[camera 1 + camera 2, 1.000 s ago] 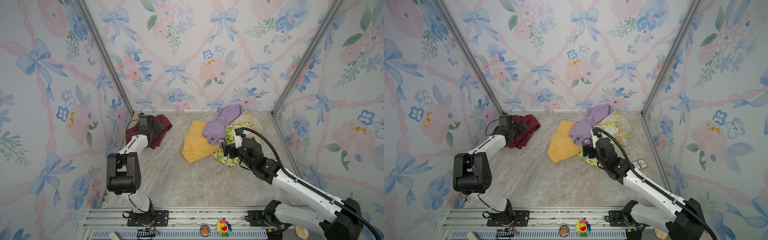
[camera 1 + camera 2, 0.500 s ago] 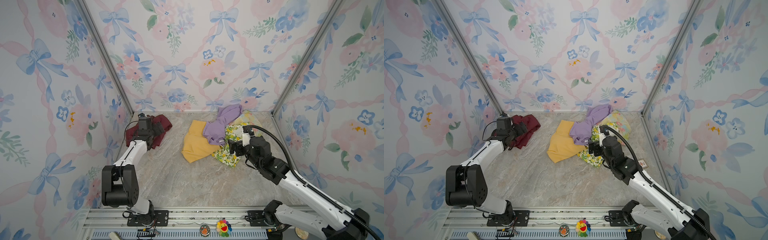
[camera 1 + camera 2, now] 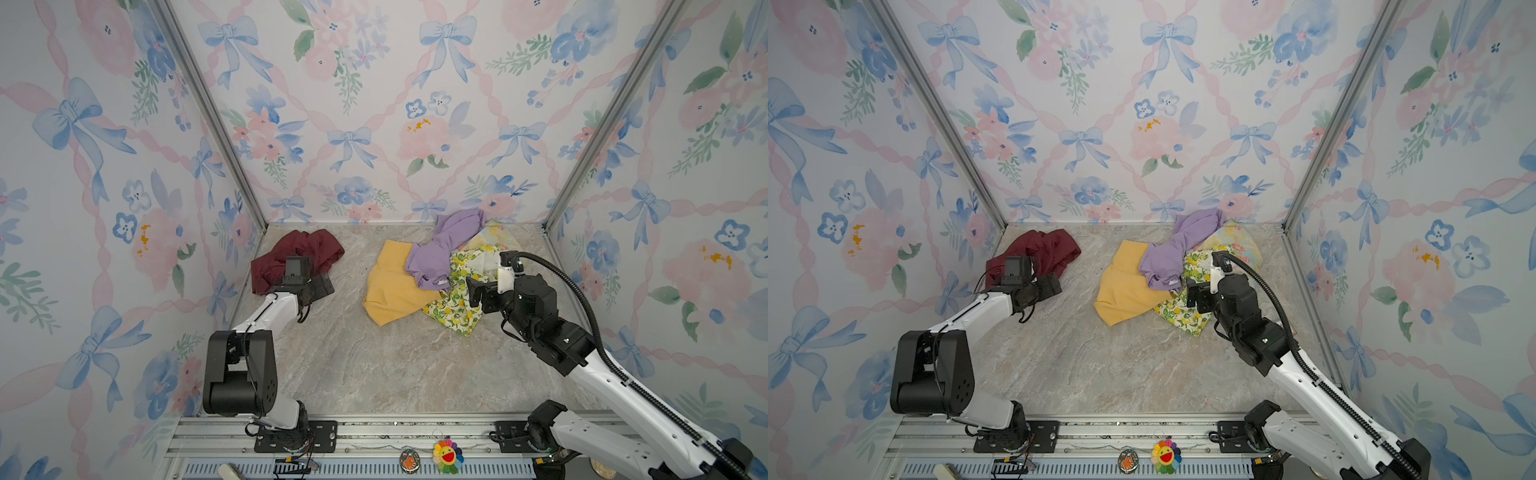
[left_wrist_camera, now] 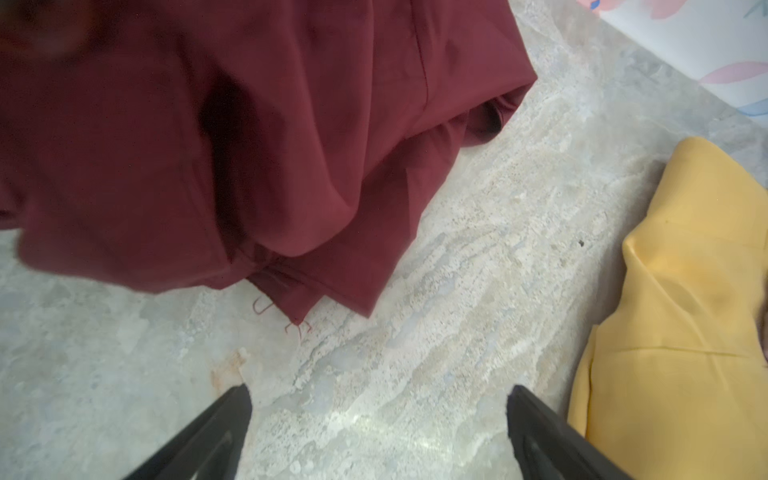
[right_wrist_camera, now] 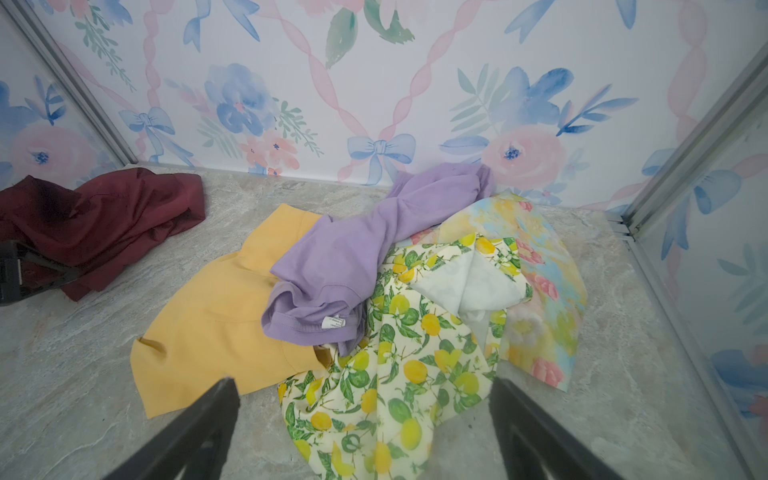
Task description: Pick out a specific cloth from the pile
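The cloth [image 3: 320,249] is a plain dark maroon piece, thin with a faint sheen, crumpled into soft folds. It lies in the far left corner of the marble-patterned desk [image 3: 374,365], close to the left wall. In the left wrist view a stitched seam runs across it, and a few loose red threads hang from a hem corner.

The left end effector [image 4: 379,390] has its jaws spread wide and holds nothing. Only bare desk shows between its black fingers [image 4: 216,432], which stop just short of the cloth's hem. In both top views the left wrist camera housing covers part of the cloth's near edge.

The pile [image 3: 436,274] sits well apart from the cloth, toward the far right of the desk, with a strip of bare desk between them. In it, a mustard-yellow cloth [image 3: 390,286] lies nearest the maroon one. A lilac-purple cloth [image 3: 440,253] with a small white label [image 5: 332,322] drapes over it and trails to the back wall. A white lemon-print cloth [image 3: 453,303] and a pale pastel floral cloth [image 3: 496,239] are to the right.

The right end effector [image 5: 363,382] is also wide open and empty, poised above the near edge of the lemon-print cloth.
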You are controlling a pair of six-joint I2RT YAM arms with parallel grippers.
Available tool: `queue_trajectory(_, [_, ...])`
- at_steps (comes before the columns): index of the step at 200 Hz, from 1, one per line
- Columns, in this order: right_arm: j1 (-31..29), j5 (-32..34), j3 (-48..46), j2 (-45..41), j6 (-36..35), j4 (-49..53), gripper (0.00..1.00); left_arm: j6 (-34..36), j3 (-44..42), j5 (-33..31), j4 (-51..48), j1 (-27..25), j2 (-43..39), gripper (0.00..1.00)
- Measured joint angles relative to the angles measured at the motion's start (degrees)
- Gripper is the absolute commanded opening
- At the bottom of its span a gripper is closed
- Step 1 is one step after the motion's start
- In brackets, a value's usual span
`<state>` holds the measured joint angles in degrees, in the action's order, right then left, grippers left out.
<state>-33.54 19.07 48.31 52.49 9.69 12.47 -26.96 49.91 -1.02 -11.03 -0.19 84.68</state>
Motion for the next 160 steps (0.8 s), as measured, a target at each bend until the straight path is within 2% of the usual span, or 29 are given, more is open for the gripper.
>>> queue_trajectory(53, [3.80, -1.14, -2.75, -3.30, 0.13, 0.22, 0.97, 5.16, -3.85, 0.42, 1.92, -4.13, -18.05, 0.98])
queue_trajectory(78, [6.21, -1.53, -4.94, -5.73, -0.59, -0.52, 0.97, 6.88, -8.92, 0.20, 8.63, -5.03, -26.77, 0.98])
queue_trajectory(107, [9.14, -1.22, -9.81, -8.11, -1.92, -4.39, 0.97, 7.96, -19.61, -1.60, 21.64, -5.03, -35.50, 0.98])
queue_trajectory(132, [11.52, 0.59, -16.55, -9.29, -3.37, -10.97, 0.97, 9.25, -27.74, -5.92, 32.46, -5.03, -36.76, 0.98])
queue_trajectory(160, [14.71, 3.63, -24.74, -9.40, -5.01, -18.67, 0.97, 10.93, -29.18, -11.28, 37.77, -3.85, -29.99, 0.98])
